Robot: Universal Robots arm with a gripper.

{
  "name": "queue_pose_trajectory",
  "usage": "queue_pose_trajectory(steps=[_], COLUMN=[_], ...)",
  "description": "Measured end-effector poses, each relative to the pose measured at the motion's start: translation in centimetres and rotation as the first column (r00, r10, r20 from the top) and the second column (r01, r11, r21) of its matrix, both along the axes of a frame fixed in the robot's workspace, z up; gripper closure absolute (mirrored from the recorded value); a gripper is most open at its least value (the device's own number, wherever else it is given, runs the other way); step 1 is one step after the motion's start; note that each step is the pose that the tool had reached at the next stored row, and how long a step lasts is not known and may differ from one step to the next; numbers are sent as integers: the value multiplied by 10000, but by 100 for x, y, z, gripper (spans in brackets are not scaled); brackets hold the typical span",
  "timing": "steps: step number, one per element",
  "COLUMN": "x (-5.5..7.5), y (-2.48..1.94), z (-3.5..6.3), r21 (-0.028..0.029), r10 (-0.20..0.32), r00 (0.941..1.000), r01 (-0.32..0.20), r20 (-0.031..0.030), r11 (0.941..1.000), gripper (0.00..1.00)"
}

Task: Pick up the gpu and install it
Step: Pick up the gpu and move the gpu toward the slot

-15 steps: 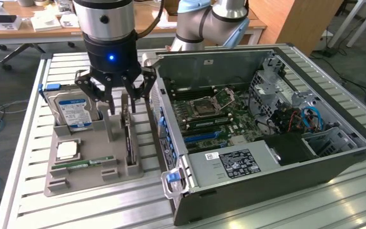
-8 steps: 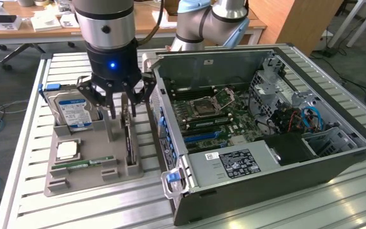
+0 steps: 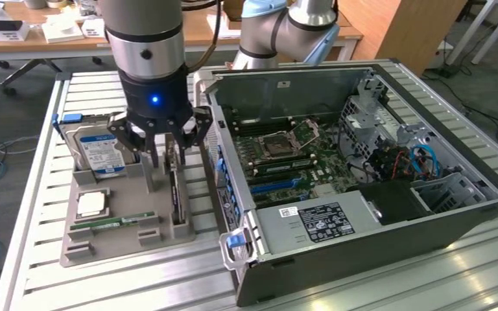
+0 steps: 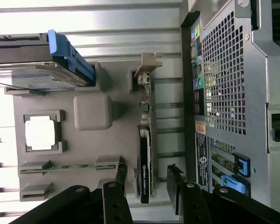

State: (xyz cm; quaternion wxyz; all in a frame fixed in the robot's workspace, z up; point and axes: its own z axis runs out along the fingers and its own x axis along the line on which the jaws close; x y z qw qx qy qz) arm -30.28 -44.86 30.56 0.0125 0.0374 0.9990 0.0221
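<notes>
- My claw (image 3: pixel 164 152) (image 4: pixel 148 179): part open, hanging over the grey moulded parts tray (image 3: pixel 119 243) (image 4: pixel 123 135), holding nothing.
- Task item: thin dark rectangular gpu card with a silver metal bracket (image 3: pixel 176 188) (image 4: pixel 144 158). It stands on edge in a slot along the tray's side nearest the pc.
- Wrist view: one finger (image 4: pixel 122 173) on each side of the card, at the end away from the bracket. A gap shows on both sides, so no contact w/ the card.
- Exterior view: fingertips look level w/ the card's top edge or just above it; can't tell which from this angle.
- Silver hard drive w/ blue-white label (image 3: pixel 102 152) (image 4: pixel 32 77): upright in the tray's far end, in a blue plastic carrier, apart from the gpu.
- Square silver processor chip (image 3: pixel 91 204) (image 4: pixel 42 133): flat in its own recess mid-tray.
- Narrow green memory stick (image 3: pixel 115 223) (image 4: pixel 70 166): on edge in a slot just beside the chip.
- Open dark desktop pc case lying on its side (image 3: pixel 362 175) (image 4: pixel 233 93): on the exterior view's right of the tray, just beside it, w/ the green motherboard exposed.
- Tray and case both sit on the slatted aluminium counter (image 3: pixel 102 285) (image 4: pixel 107 28).
</notes>
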Motion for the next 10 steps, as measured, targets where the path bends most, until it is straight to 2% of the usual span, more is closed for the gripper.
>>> queue_pose_trajectory(steps=[10], x=[0], y=[0], z=[-183], r21=[0], r10=[0], r00=[10000], r01=[0], r20=[0], r11=[10000], gripper=[53])
